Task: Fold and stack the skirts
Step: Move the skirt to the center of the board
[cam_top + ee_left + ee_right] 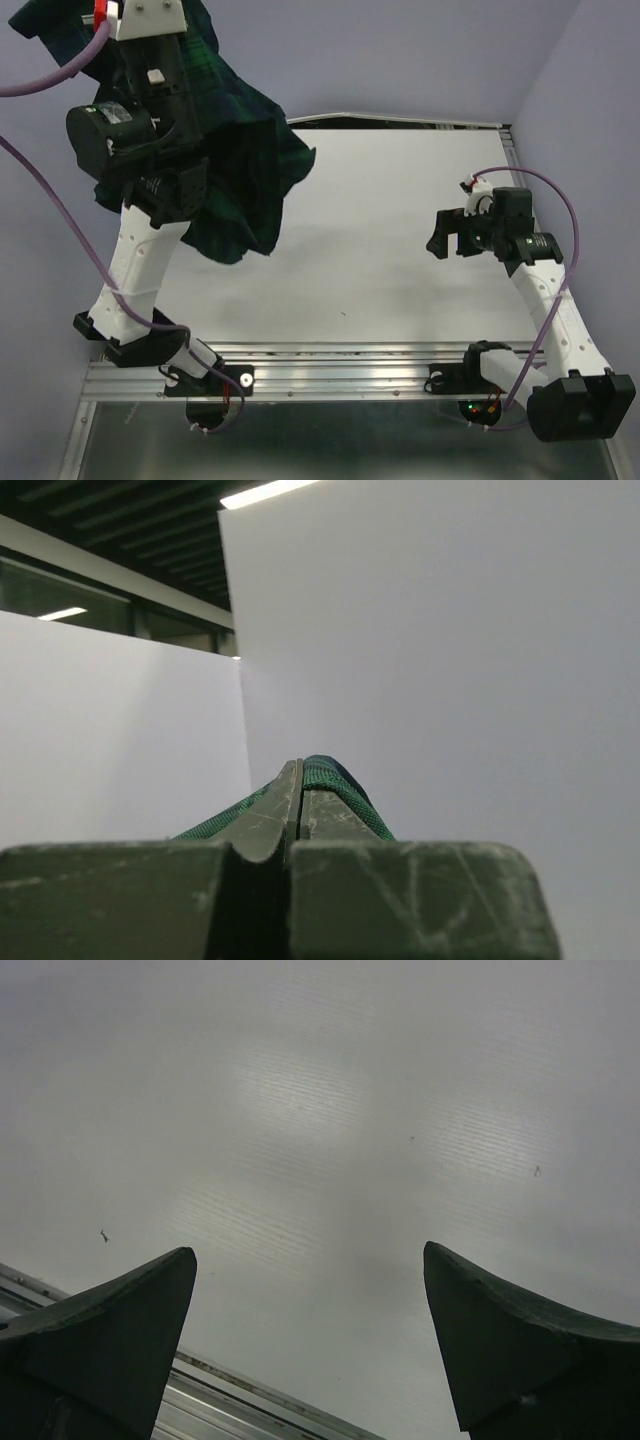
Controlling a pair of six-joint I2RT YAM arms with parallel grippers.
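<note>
The dark green-navy plaid skirt (pixel 245 160) hangs in the air at the upper left, its lower hem just above the white table (pixel 400 270). My left gripper (pixel 297 775) is raised high and shut on a fold of the skirt's green cloth (pixel 335 780); in the top view its wrist (pixel 150 20) is at the top edge, with the fingertips hidden. My right gripper (pixel 440 235) is open and empty, low over the table's right side; in its wrist view (pixel 310 1260) only bare table lies between the fingers. The pale yellow floral skirt is out of view.
Purple-grey walls close the table on the left, back and right. An aluminium rail (pixel 350 365) runs along the near edge by the arm bases. A purple cable (pixel 50 80) loops from the left arm.
</note>
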